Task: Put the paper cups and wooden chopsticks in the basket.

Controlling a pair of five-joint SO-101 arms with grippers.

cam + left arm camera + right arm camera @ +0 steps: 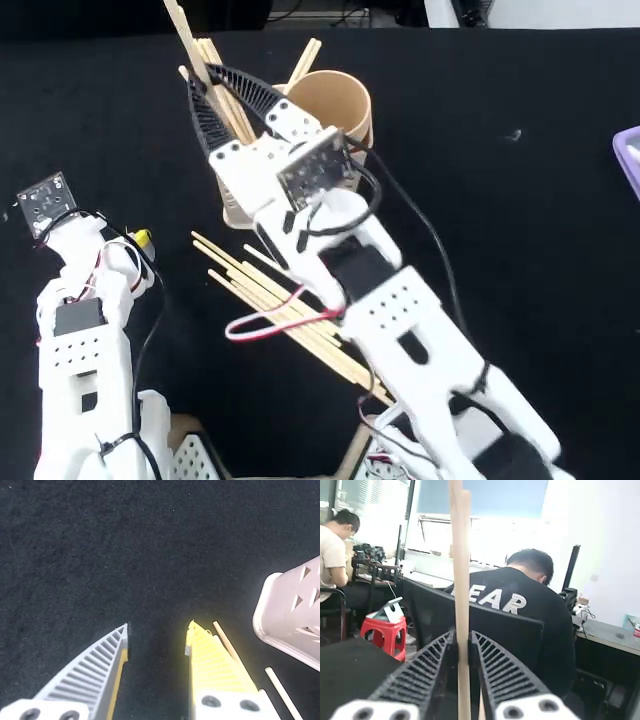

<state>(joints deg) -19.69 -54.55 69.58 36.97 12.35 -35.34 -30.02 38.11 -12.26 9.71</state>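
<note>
Black tabletop [520, 250]; arm [410, 330] overlaps loose chopsticks [262, 290].

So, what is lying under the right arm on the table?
A bundle of wooden chopsticks lies slantwise on the black table, with a red cable looped over it. The right arm covers part of them, so their full count cannot be told.

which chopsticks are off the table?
The bundle clamped in the right gripper, pointing up, and those standing in the holder; the other chopsticks lie flat on the table.
</note>
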